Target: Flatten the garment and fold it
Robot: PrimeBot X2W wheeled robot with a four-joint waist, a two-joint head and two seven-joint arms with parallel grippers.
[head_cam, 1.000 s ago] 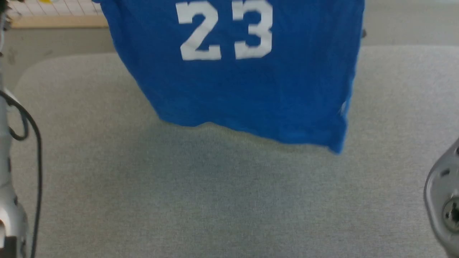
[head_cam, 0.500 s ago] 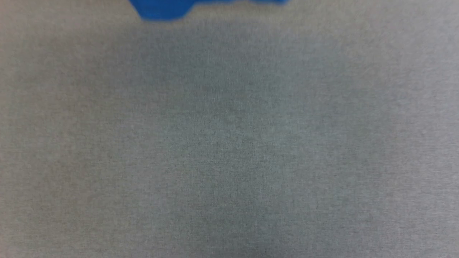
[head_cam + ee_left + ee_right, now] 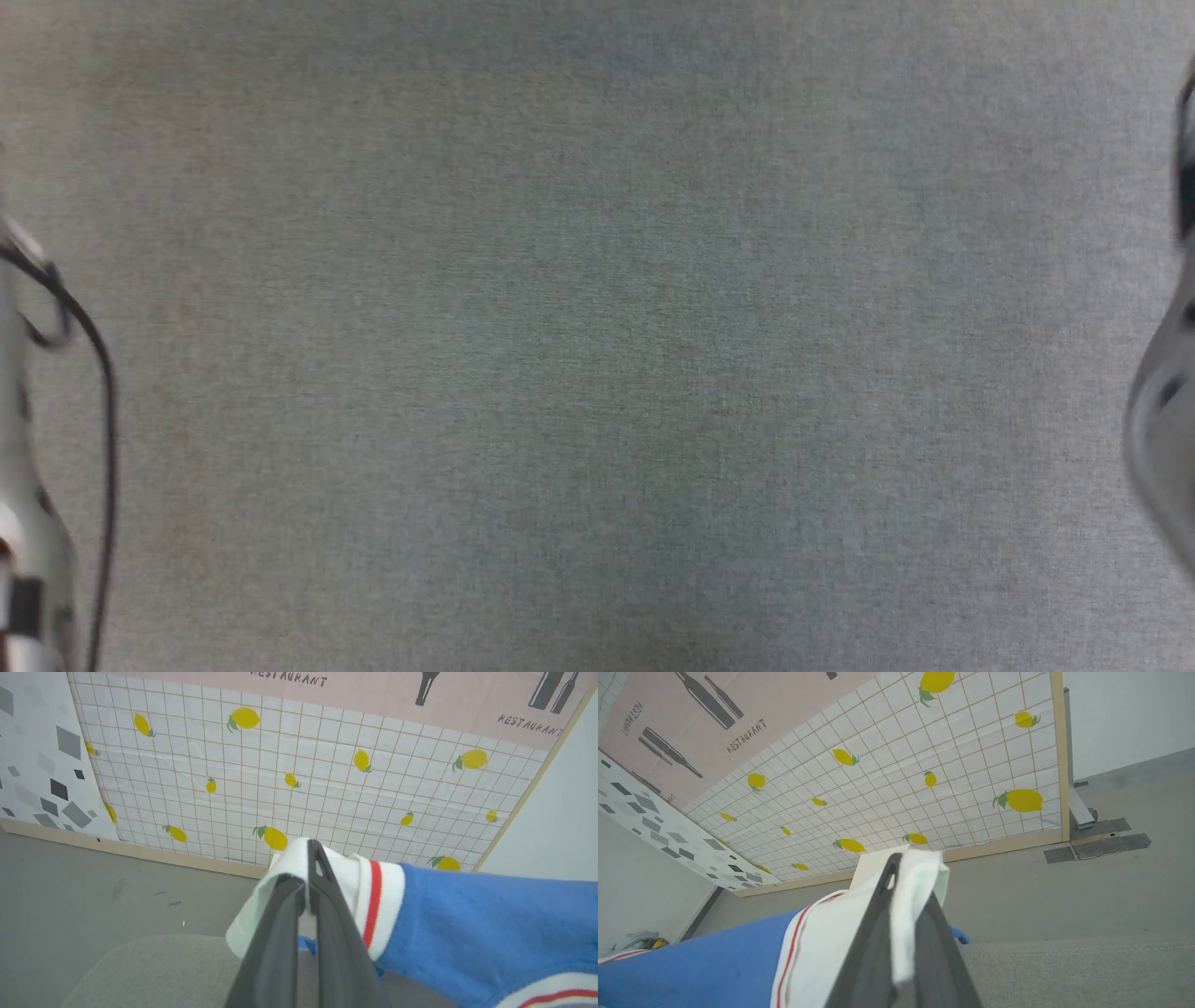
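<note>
Test lab w/ mock backdrop: lemon-tile panel (image 3: pixel 327 793), restaurant poster (image 3: pixel 383 695) propped far side, bare grey floor (image 3: pixel 70 882).

Light was soft and even, with no glare. In the head view the table (image 3: pixel 597 233) looked dim and grainy, with a faint darker shadow across its middle. The left arm (image 3: pixel 28 541) and right arm (image 3: pixel 1162 439) at the edges were smeared by blur. Both wrist views were brighter, and sharp on the wall panel (image 3: pixel 327 788), whose grid lines bowed toward the edges. The fingers (image 3: pixel 275 952), close to the lens, were soft, and the garment (image 3: pixel 467 928) was washed out at its white sleeve.
</note>
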